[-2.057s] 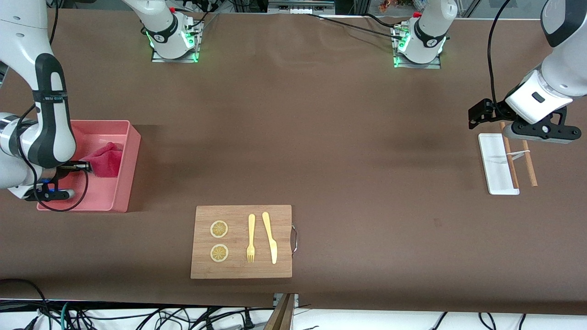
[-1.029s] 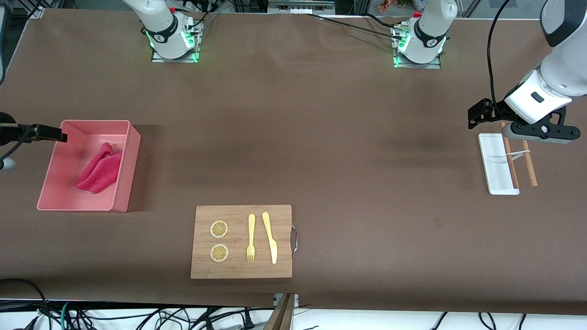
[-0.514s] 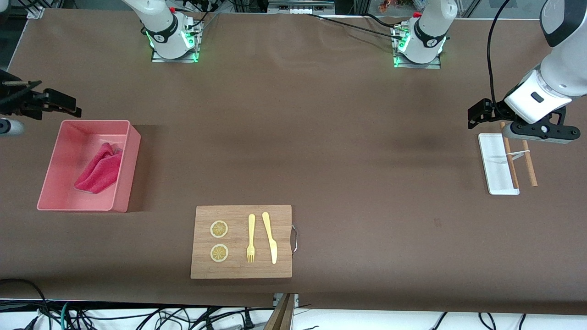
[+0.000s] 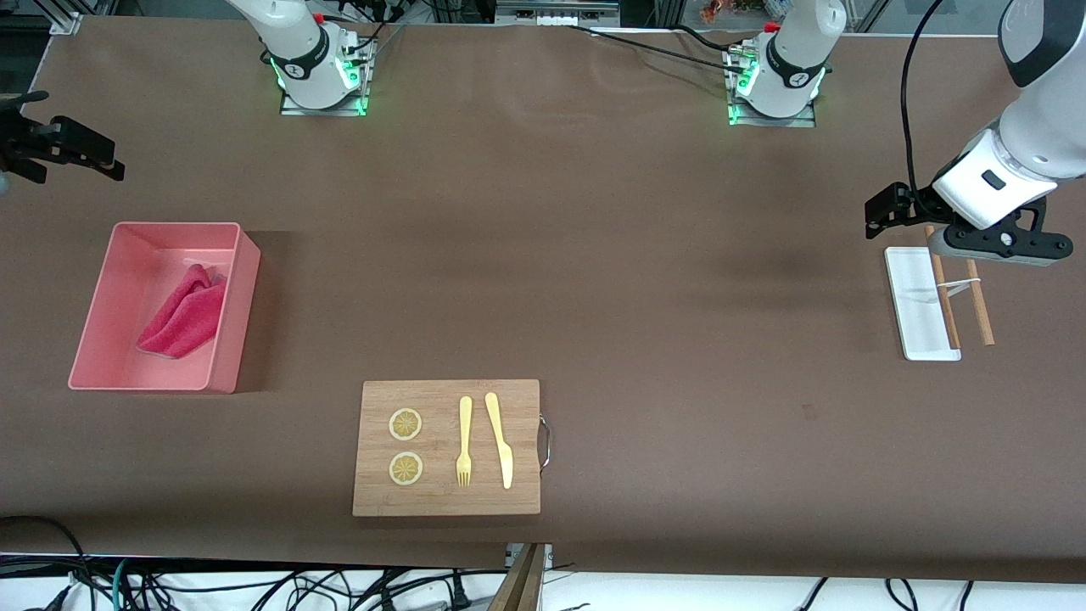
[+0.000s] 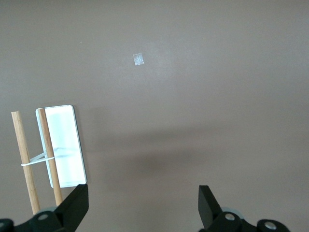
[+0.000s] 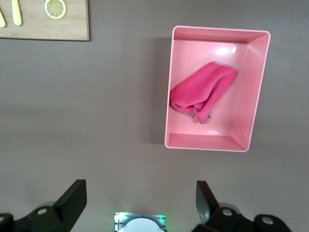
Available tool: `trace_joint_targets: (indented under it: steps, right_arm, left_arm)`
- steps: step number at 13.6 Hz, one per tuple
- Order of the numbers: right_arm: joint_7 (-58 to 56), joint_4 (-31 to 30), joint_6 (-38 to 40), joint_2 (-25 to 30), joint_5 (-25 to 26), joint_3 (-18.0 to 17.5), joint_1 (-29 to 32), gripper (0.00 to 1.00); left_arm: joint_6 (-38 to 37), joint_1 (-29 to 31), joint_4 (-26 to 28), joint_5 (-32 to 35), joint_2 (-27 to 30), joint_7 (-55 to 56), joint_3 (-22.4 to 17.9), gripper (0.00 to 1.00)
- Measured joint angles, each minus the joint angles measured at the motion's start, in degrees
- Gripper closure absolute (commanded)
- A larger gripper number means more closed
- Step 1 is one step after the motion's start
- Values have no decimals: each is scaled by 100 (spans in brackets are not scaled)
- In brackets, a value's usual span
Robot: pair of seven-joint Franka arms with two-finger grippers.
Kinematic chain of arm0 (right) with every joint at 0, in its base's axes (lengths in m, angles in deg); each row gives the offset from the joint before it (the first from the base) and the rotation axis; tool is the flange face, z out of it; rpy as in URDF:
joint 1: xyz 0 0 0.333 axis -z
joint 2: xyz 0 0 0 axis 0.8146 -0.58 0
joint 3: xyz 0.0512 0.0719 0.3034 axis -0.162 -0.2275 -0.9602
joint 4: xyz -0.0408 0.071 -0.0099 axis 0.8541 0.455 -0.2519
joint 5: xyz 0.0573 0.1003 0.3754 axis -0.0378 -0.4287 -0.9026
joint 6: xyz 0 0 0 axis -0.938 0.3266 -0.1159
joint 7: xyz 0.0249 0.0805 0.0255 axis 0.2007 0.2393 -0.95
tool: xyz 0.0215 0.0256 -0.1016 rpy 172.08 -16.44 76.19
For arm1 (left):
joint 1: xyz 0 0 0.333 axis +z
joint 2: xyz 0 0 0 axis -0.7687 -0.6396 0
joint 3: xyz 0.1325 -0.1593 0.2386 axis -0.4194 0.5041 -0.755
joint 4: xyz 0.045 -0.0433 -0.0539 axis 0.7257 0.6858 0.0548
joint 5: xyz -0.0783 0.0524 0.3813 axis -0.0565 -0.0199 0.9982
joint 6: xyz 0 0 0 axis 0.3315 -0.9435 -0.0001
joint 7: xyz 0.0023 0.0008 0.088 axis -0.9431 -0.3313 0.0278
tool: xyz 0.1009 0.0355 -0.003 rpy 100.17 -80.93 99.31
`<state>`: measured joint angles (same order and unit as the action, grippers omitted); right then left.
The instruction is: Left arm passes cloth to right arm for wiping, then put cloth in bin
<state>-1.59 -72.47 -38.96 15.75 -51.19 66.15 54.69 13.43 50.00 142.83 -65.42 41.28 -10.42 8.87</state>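
The magenta cloth point(image 4: 182, 312) lies crumpled and loose inside the pale pink bin point(image 4: 244, 288), at the right arm's end of the table. The right wrist view looks down on the cloth point(image 6: 203, 92) and the bin point(image 6: 256, 92). My right gripper point(image 6: 140, 203) is open and empty, up in the air over bare table between the bin and the right arm's base. In the front view only a black part of that hand point(image 4: 64, 146) shows. My left gripper point(image 5: 141, 205) is open and empty, and it waits point(image 4: 993, 248) over bare table beside the white tray.
A wooden cutting board point(image 4: 447, 501) with two lemon slices, a fork and a knife lies near the front camera. A white tray point(image 4: 916, 310) and two wooden sticks point(image 4: 982, 310) tied together lie at the left arm's end. The arm bases point(image 4: 318, 76) stand along the table's farther edge.
My right gripper has risen out of the bin and drawn back toward the robots' side, leaving the cloth lying in the bin. The left arm has not moved.
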Motion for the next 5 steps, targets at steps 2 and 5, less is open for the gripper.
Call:
trace_joint_targets:
  steps: [2, 5]
  right_arm:
    - [21, -26, 1, 9, 0, -31, 9, 0]
    - [40, -56, 1, 4, 6, -43, 22, 0]
  left_arm:
    - [0, 0, 0, 0, 0, 0, 0, 0]
    - [0, 0, 0, 0, 0, 0, 1, 0]
